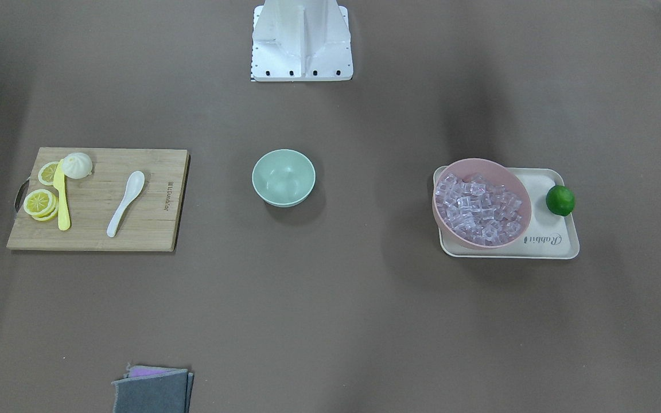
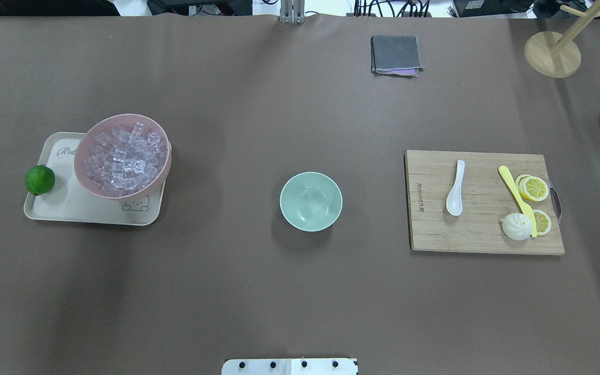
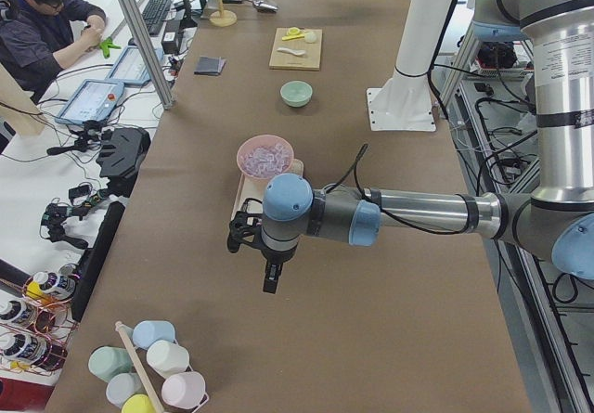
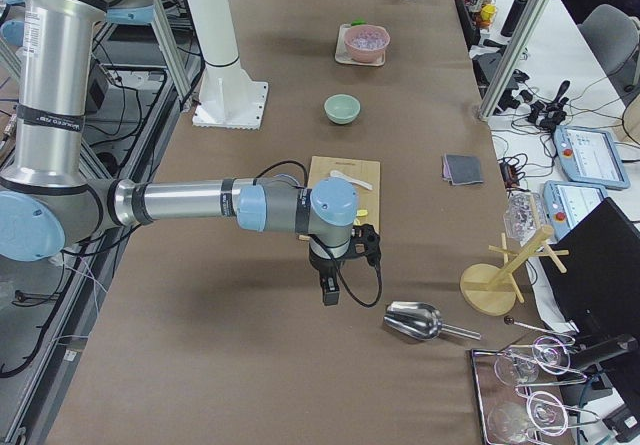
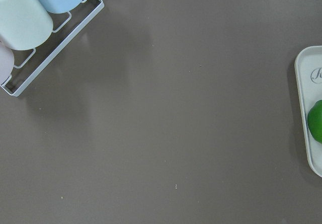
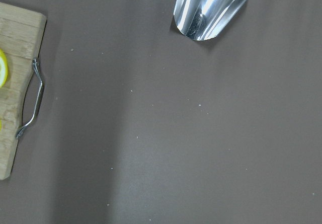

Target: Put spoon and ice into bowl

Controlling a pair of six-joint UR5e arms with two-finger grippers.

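Observation:
The white spoon (image 1: pixel 125 202) lies on a wooden cutting board (image 1: pixel 147 223), also in the overhead view (image 2: pixel 455 194). The mint-green bowl (image 1: pixel 283 177) stands empty at the table's middle (image 2: pixel 310 201). Many clear ice cubes (image 1: pixel 479 209) fill a pink bowl (image 2: pixel 123 117). My left gripper (image 3: pixel 270 281) hangs above bare table near the table's left end, apart from the ice. My right gripper (image 4: pixel 328 291) hangs above bare table beyond the board's handle end. Both show only in the side views, so I cannot tell whether they are open or shut.
The pink bowl sits on a cream tray (image 1: pixel 560 241) with a lime (image 1: pixel 560 201). A yellow knife (image 1: pixel 62 201), lemon slices and a bun share the board. A folded grey cloth (image 2: pixel 395 54), a metal scoop (image 6: pixel 211 7) and a rack of cups (image 5: pixel 30 12) lie at the edges.

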